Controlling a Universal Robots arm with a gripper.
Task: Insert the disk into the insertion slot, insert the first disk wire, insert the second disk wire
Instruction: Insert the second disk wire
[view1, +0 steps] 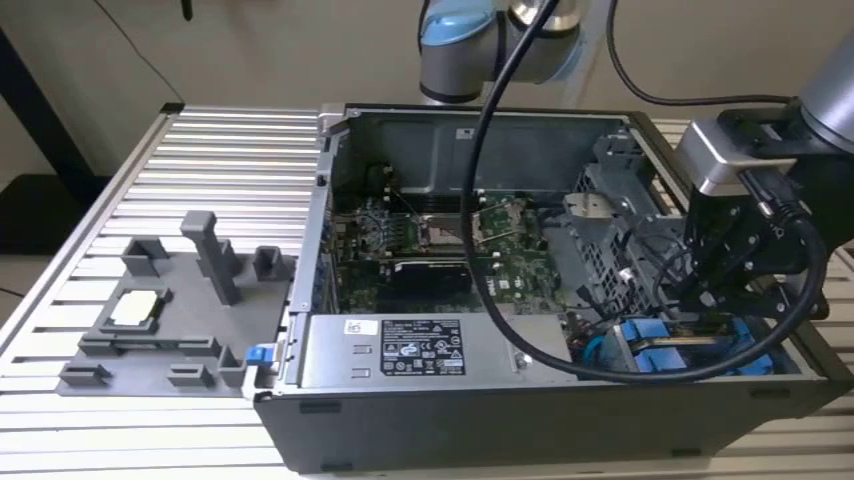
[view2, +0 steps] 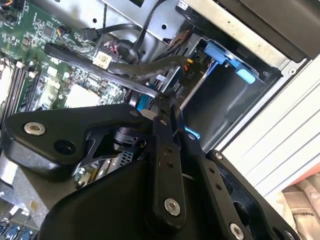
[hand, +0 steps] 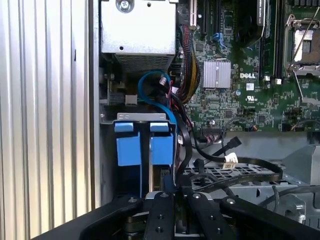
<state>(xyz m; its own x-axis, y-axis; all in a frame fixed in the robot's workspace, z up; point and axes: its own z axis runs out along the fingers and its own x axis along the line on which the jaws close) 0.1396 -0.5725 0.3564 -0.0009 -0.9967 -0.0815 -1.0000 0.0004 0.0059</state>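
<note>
Blue rails mark the slot (view1: 674, 350) at the case's (view1: 534, 430) lower corner on the exterior view's right, and we see the tool (view1: 721, 285) lowered into the case just above it. In the first wrist view, two blue tabs of the disk (hand: 140, 147) sit side by side in the slot (hand: 107, 165), so the disk appears seated in the bay. A black cable (hand: 182, 145) and a blue wire (hand: 160, 92) curl just beside it (we cannot tell whether either is plugged in). In the second wrist view the tool's black fingers (view2: 165, 117) are drawn together around a slim black cable end (view2: 150, 70), close to the slot's blue rail (view2: 225, 57). Outside the case, a grey fixture (view1: 160, 320) rests on the ribbed bench (view1: 200, 160).
</note>
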